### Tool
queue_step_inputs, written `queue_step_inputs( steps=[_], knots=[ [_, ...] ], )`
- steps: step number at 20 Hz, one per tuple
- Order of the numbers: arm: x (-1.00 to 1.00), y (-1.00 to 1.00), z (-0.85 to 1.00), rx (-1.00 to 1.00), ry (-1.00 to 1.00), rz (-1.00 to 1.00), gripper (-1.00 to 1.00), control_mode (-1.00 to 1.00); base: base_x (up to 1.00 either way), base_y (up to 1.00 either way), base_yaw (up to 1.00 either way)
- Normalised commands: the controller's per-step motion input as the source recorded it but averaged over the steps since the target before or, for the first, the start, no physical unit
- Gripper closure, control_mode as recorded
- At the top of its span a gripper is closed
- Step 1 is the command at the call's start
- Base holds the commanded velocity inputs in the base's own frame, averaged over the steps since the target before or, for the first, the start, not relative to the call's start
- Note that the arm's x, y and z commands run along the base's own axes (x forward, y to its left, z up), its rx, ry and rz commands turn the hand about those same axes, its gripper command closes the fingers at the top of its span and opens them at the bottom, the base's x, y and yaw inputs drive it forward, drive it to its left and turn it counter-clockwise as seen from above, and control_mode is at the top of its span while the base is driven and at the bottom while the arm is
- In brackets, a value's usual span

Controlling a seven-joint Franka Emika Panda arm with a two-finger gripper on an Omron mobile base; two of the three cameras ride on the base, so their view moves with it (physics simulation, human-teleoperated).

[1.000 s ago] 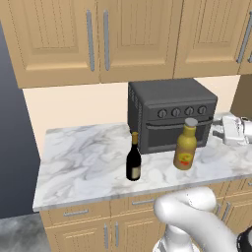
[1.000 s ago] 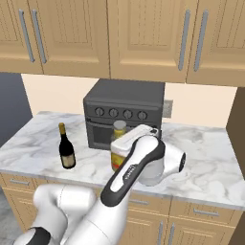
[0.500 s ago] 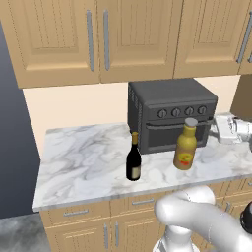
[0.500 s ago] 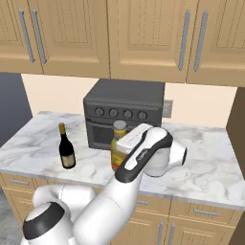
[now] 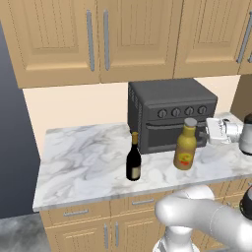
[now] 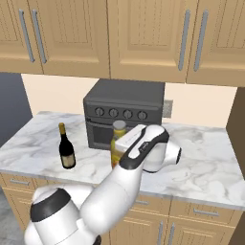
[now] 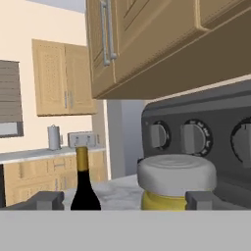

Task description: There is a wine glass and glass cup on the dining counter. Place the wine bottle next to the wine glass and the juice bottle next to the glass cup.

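the gripper [image 7: 125,200] stands wide and holds nothing, its tips still short of the juice bottle [image 7: 176,182], level with the grey cap, likely lining up for a grasp at the neck. in the left base view the hand sits at the juice bottle's 3 o'clock, just beside it. the bottle stands upright on the marble counter [image 5: 83,157], close before the dark toaster oven [image 5: 170,115]. the wine bottle [image 5: 133,158] stands upright at about 9 o'clock from it, apart.
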Motion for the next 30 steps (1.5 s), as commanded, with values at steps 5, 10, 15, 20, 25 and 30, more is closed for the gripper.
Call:
queue_step_inputs(
  steps=[5, 10, 15, 20, 25, 30],
  knots=[
    [0.16, 0.0, -0.13, 0.0, 0.02, 0.0, -1.0, -1.0, 0.0, 0.0, 0.0],
    [0.15, 0.0, 0.0, 0.0, 0.0, 0.0, -1.0, -1.0, 0.0, 0.0, 0.0],
    [0.36, 0.0, 0.0, 0.0, 0.0, 0.0, -1.0, -1.0, 0.0, 0.0, 0.0],
    [0.08, 0.21, 0.0, 0.0, 0.0, 0.0, -1.0, -1.0, 0.0, 0.0, 0.0],
    [0.16, 0.35, -0.06, 0.0, 0.0, 0.0, -1.0, -1.0, 0.0, 0.0, 0.0],
    [0.12, 0.37, -0.1, 0.0, 0.0, 0.0, -1.0, -1.0, 0.0, 0.0, 0.0]
  ],
)
